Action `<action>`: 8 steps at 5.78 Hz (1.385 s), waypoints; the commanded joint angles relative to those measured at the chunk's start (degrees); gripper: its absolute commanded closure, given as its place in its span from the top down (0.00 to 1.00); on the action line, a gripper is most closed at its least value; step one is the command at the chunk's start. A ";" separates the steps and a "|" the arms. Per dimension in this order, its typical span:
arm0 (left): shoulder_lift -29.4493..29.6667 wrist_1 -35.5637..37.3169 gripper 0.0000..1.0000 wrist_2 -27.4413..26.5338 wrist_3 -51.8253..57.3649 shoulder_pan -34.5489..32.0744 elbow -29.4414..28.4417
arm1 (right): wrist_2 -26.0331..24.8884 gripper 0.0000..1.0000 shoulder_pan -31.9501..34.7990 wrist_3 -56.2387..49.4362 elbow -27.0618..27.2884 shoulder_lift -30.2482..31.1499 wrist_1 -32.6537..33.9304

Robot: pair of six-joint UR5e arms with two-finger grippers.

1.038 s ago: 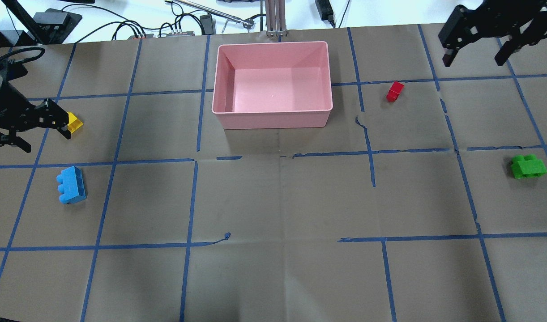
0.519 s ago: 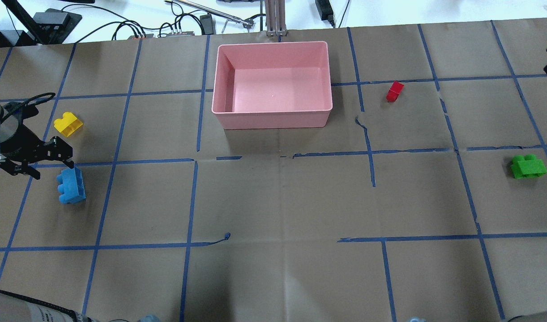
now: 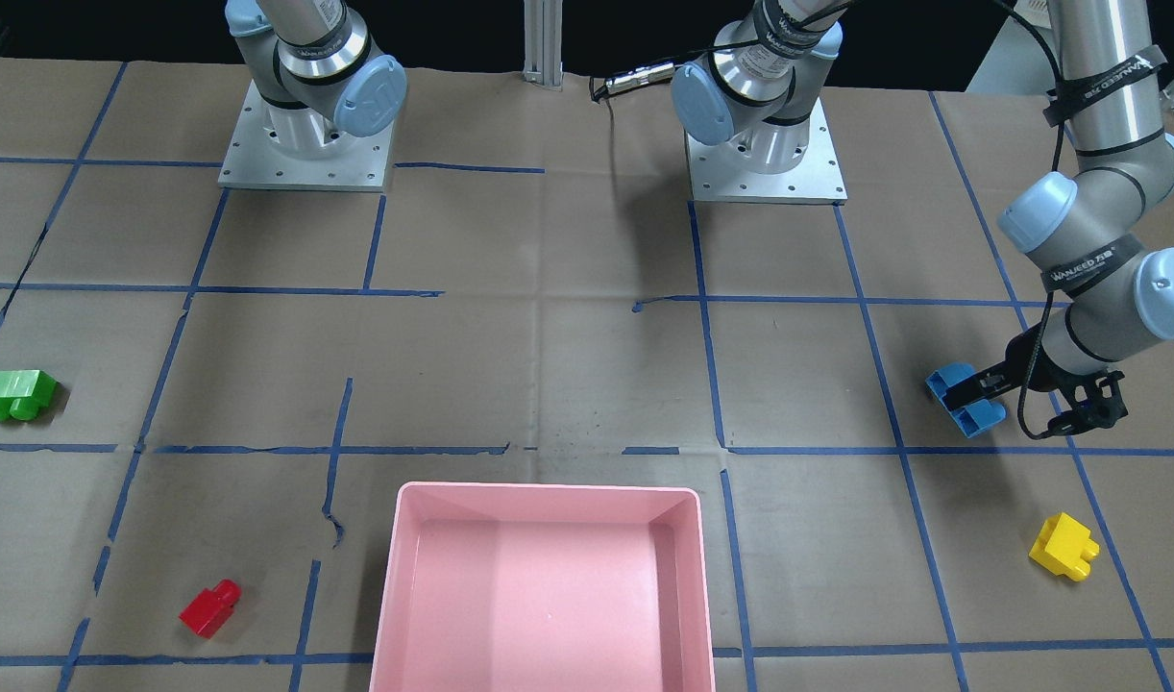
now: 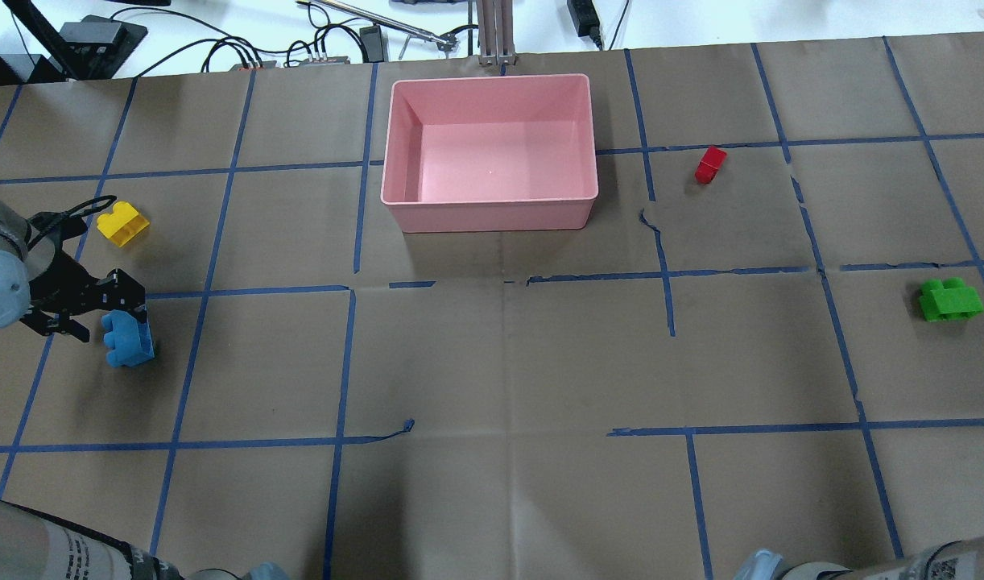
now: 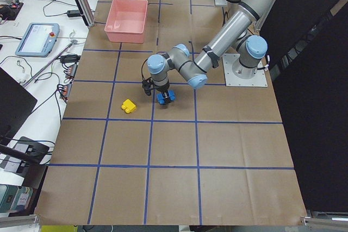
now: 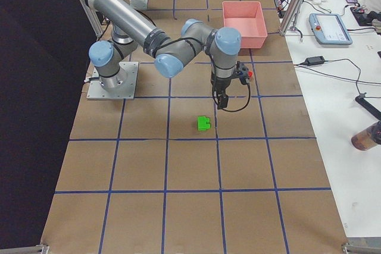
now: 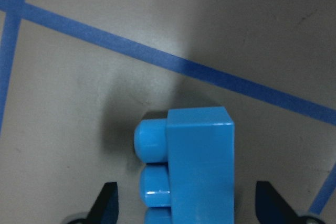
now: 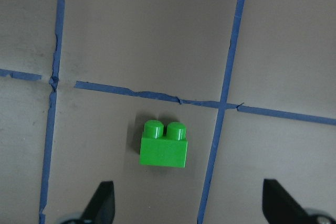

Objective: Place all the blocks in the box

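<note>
The long blue block [image 4: 128,338] lies at the table's left. My left gripper [image 4: 97,314] is open just over it. In the left wrist view the blue block [image 7: 194,171] lies between the two spread fingertips [image 7: 107,203], apart from both. The yellow block [image 4: 122,223] lies beyond it. The red block [image 4: 710,164] lies right of the pink box [image 4: 492,213], which holds nothing. The green block [image 4: 951,300] lies at the far right. My right gripper [image 8: 189,203] is open and empty, high above the green block [image 8: 164,145]. It is out of the overhead view.
Brown paper with a blue tape grid covers the table. Cables and gear lie beyond the far edge [image 4: 315,48]. Both arm bases [image 3: 304,144] stand on the robot's side. An operator's desk [image 6: 333,28] runs beside the table.
My left gripper has moved from beside the yellow block toward me to the blue block. My right gripper has left the overhead view from its top right corner.
</note>
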State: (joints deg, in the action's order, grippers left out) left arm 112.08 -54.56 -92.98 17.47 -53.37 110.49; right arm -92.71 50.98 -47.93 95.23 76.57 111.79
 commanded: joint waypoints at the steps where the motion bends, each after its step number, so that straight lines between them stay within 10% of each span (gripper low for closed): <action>1: 1.30 0.24 0.85 -0.10 0.20 0.02 -0.27 | -0.02 1.00 -0.18 2.48 8.80 -3.33 13.04; 3: 1.74 0.24 0.04 -0.10 3.43 0.11 -0.45 | -0.28 1.00 -0.09 3.80 9.80 -9.66 18.46; 8: -8.25 -11.31 0.00 0.43 3.10 -13.45 -8.41 | -3.10 0.99 -0.09 12.67 11.74 -10.39 18.29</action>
State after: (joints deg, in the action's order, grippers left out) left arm 106.27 -61.47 -92.63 20.73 -61.50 105.28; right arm -95.85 50.85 -36.28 106.61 66.20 130.08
